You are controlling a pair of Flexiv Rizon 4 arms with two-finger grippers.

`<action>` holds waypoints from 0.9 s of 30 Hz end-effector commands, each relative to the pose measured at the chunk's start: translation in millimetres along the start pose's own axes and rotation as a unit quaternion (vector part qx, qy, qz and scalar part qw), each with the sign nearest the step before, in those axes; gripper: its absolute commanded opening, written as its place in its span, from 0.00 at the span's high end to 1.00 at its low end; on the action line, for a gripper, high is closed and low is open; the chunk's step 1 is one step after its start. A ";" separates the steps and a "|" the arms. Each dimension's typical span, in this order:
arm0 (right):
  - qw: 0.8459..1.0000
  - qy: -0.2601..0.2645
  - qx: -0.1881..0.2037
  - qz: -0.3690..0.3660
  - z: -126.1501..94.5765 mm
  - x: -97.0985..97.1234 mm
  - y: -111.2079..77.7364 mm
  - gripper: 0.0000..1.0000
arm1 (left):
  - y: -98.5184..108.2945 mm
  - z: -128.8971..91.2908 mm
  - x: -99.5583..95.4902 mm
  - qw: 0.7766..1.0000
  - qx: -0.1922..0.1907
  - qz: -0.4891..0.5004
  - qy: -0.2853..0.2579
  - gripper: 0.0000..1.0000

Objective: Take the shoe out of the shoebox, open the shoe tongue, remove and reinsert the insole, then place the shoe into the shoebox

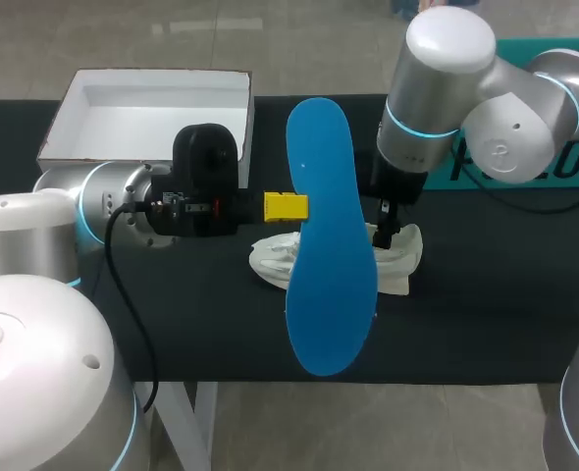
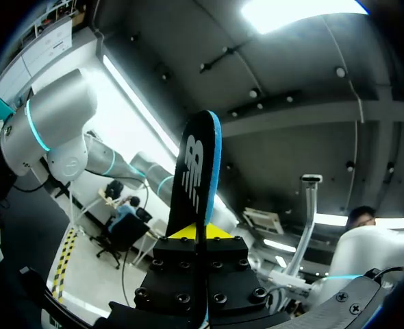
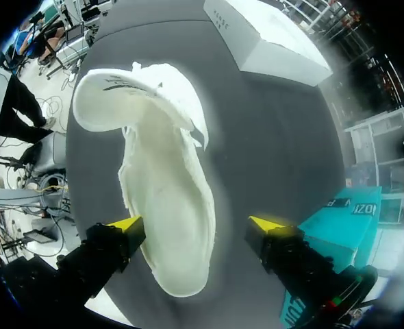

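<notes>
My left gripper (image 1: 288, 206) is shut on the edge of a blue insole (image 1: 329, 235), held up above the table and covering part of the white shoe (image 1: 393, 257). In the left wrist view the insole (image 2: 196, 171) stands up out of the shut yellow tips (image 2: 200, 232). The shoe (image 3: 164, 185) lies on the black table, its tongue pulled back. My right gripper (image 3: 196, 223) hangs open just above the shoe, one finger on each side, touching nothing. The open white shoebox (image 1: 150, 113) stands at the back left, with nothing in it.
A teal box (image 1: 525, 157) sits at the table's back right, behind my right arm. The shoebox (image 3: 267, 41) lies beyond the shoe's far end in the right wrist view. Bare black table (image 1: 486, 314) spreads to the front right.
</notes>
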State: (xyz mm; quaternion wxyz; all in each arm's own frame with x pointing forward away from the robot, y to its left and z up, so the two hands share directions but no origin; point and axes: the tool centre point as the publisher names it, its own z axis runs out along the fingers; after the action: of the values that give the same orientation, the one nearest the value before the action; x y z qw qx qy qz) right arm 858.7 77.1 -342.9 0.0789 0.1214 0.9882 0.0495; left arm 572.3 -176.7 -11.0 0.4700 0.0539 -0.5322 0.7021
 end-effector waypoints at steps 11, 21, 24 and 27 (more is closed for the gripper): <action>0.999 0.011 0.002 -0.030 25.6 -35.0 33.9 0.00 | 1.1 0.0 -1.4 1.000 0.001 0.000 0.001 1.00; 0.998 0.044 -0.005 -0.042 43.9 -18.1 44.0 0.66 | 1.1 0.0 -1.4 1.000 0.001 0.000 0.001 1.00; 0.998 0.050 -0.012 -0.046 45.5 -16.0 42.4 1.00 | 1.1 0.0 -1.4 1.000 0.001 0.000 0.001 1.00; 0.998 0.050 -0.012 -0.046 45.5 -16.0 42.4 1.00 | 1.1 0.0 -1.4 1.000 0.001 0.000 0.001 1.00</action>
State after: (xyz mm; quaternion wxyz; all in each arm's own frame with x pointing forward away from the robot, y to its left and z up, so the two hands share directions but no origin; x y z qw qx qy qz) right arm 890.6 117.7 -378.4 0.0340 0.0722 0.9949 0.0621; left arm 572.6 -177.3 -11.0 0.4704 0.0538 -0.5321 0.7019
